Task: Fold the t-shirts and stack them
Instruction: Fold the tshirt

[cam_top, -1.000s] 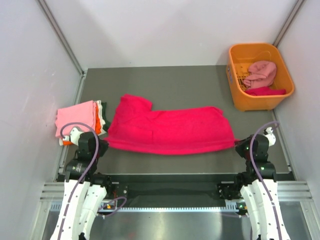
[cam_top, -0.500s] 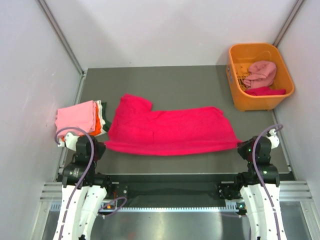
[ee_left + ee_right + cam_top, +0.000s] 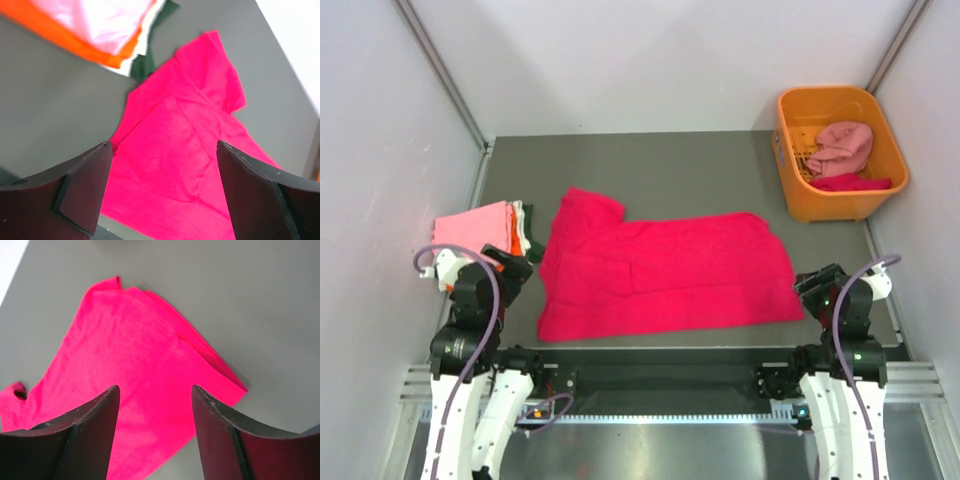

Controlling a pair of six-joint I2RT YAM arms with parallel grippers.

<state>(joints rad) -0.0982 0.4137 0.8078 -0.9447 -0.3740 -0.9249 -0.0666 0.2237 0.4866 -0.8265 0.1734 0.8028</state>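
A large crimson-pink t-shirt (image 3: 660, 275) lies flat on the grey table, folded lengthwise, one sleeve pointing to the back left. It also fills the left wrist view (image 3: 185, 150) and the right wrist view (image 3: 130, 375). My left gripper (image 3: 505, 262) hovers open just off its near left corner, nothing between its fingers (image 3: 85, 185). Off the shirt's near right corner my right gripper (image 3: 817, 287) is open and holds nothing either. A stack of folded t-shirts (image 3: 480, 235), light pink on top over orange, white and dark green, sits at the left edge.
An orange plastic basket (image 3: 790, 170) stands at the back right with a dusty pink shirt (image 3: 840, 148) and a crimson one inside. Grey walls close in both sides. The table's near edge runs just behind the arm bases.
Both grippers opened and let go of the crimson-pink shirt's near edge. That edge dropped flat on the table, nearer the arms. Both arms rose.
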